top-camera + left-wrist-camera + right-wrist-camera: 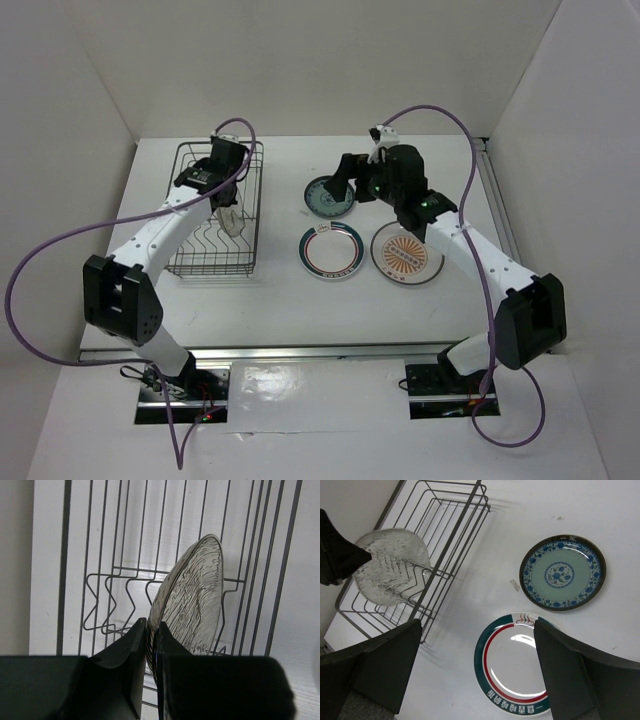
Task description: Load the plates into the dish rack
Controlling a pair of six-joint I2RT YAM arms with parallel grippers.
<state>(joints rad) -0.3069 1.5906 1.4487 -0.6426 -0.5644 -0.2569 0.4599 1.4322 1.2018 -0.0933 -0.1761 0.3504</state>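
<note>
Left jaws on grey plate [192,600] edge (apparently inside dish rack [205,255])

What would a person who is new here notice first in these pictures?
The left gripper holds a ribbed grey plate on edge inside the rack. Right of it, three patterned plates lie flat on the table, the open right gripper above them.
</note>
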